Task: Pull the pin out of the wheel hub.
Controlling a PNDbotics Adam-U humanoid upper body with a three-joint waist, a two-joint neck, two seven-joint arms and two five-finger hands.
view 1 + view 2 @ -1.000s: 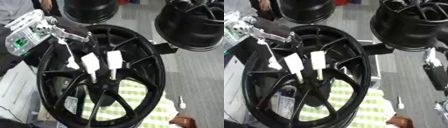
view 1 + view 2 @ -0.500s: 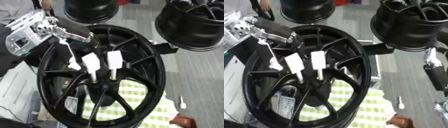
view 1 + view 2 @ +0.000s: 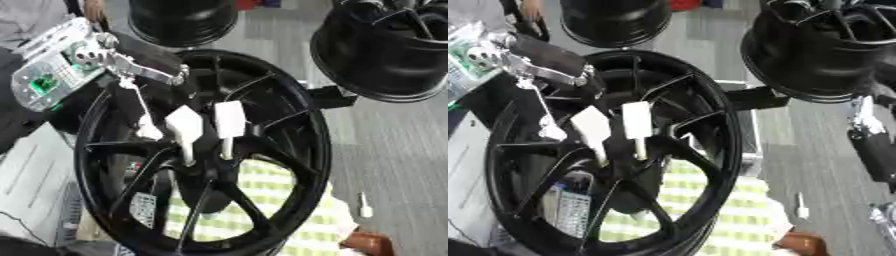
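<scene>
Left eye view: my left hand [image 3: 131, 60] has moved further over the black spoked wheel hub's rim [image 3: 319, 140] than a second ago; its grasp I cannot tell. Two white flat-headed pins [image 3: 229, 120] stand in the hub centre.

Right eye view: my right hand [image 3: 877, 150] hangs at the right edge, grasp unclear.

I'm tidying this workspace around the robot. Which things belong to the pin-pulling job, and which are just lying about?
For the job: the wheel hub; the two white-tagged pins standing in its centre; the left hand over the rim.

Lying about: the two other black wheels behind; a small white pin on the floor; the checked cloth underneath.
</scene>
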